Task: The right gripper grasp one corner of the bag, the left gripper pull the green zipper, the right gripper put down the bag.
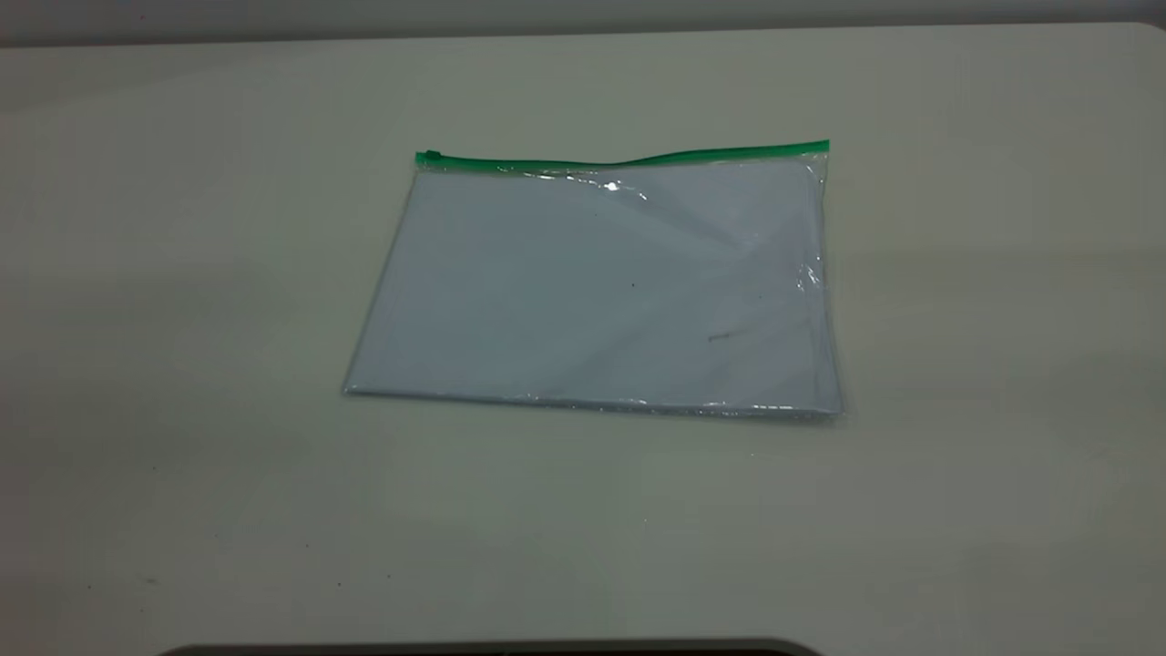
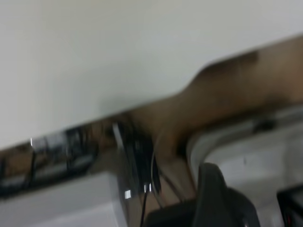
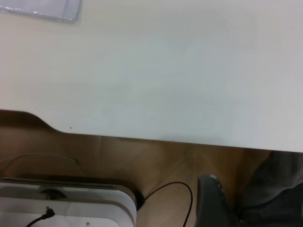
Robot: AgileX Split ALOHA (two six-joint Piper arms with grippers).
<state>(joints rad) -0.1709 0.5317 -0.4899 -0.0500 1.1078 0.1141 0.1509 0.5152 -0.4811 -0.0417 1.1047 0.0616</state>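
The bag [image 1: 601,292], a clear pouch with pale bluish sheets inside, lies flat in the middle of the table. The green zipper [image 1: 629,162] runs along its far long edge, and the small slider tab [image 1: 432,157] sits at that edge's left end. Neither arm appears in the exterior view. The right gripper [image 3: 213,203] shows only as a black part hanging off the table's edge above the floor, and one corner of the bag [image 3: 47,9] lies far from it. The left gripper [image 2: 222,198] also hangs beyond the table edge, away from the bag.
The pale table [image 1: 182,273] stretches wide on every side of the bag. A dark curved edge [image 1: 492,649] lines the near side. Beyond the table edge are a wooden floor, a white device [image 3: 66,203] and a thin black cable [image 3: 165,194].
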